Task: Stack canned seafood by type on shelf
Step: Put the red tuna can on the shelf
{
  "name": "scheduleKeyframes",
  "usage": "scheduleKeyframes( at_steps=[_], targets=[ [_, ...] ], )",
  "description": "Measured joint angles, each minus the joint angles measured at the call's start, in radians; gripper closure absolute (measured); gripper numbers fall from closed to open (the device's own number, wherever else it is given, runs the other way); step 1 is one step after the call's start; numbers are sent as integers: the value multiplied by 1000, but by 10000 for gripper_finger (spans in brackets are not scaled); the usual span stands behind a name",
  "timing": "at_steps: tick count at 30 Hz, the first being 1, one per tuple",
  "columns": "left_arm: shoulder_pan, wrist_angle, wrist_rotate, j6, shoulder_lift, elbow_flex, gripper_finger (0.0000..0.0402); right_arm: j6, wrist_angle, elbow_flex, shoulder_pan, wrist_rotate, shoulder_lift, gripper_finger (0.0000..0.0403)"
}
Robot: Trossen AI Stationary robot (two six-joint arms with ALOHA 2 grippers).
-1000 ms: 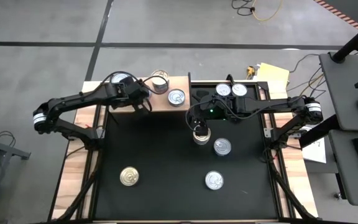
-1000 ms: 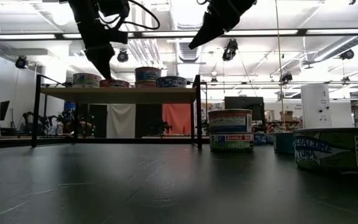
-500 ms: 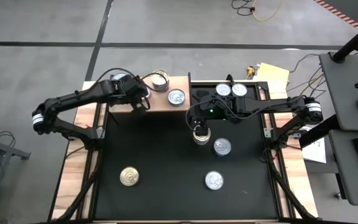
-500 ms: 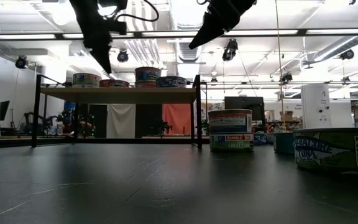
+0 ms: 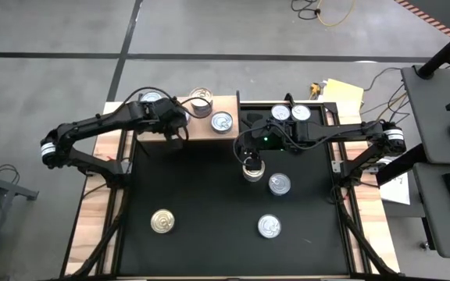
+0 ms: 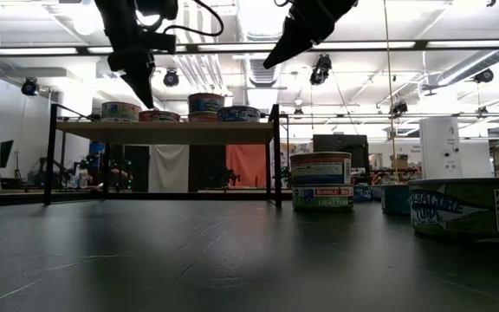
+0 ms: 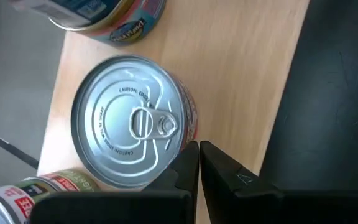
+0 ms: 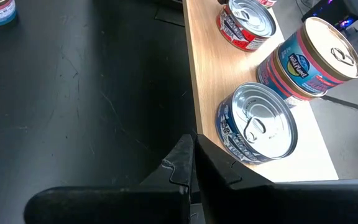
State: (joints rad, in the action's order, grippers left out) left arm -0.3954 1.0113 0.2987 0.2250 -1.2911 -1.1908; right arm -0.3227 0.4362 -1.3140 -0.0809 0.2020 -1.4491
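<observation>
Where labels face the camera, one can (image 6: 321, 182) reads "LIGHT TUNA".

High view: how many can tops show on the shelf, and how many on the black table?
Shelf: 3 tops
Table: 6 tops
Total: 9

Five cans (image 6: 189, 108) top the shelf (image 6: 165, 132) (both tools overhead, closed)

two dark jointed arms (silver-banded bases), looping black cables
</observation>
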Motion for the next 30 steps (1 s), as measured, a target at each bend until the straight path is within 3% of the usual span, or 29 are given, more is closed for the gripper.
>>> scheduleKeyframes(
  at_steps=[11, 19, 30],
  targets=[
    [-1, -9, 6, 17, 0, 3, 402, -2, 4, 0, 0, 0, 0, 394],
    [-1, -23, -54, 88, 1, 43, 401, -7, 6, 0, 0, 0, 0, 394],
    [-23, -95, 50, 115, 1, 56, 401, -9, 8, 0, 0, 0, 0, 394]
  ],
)
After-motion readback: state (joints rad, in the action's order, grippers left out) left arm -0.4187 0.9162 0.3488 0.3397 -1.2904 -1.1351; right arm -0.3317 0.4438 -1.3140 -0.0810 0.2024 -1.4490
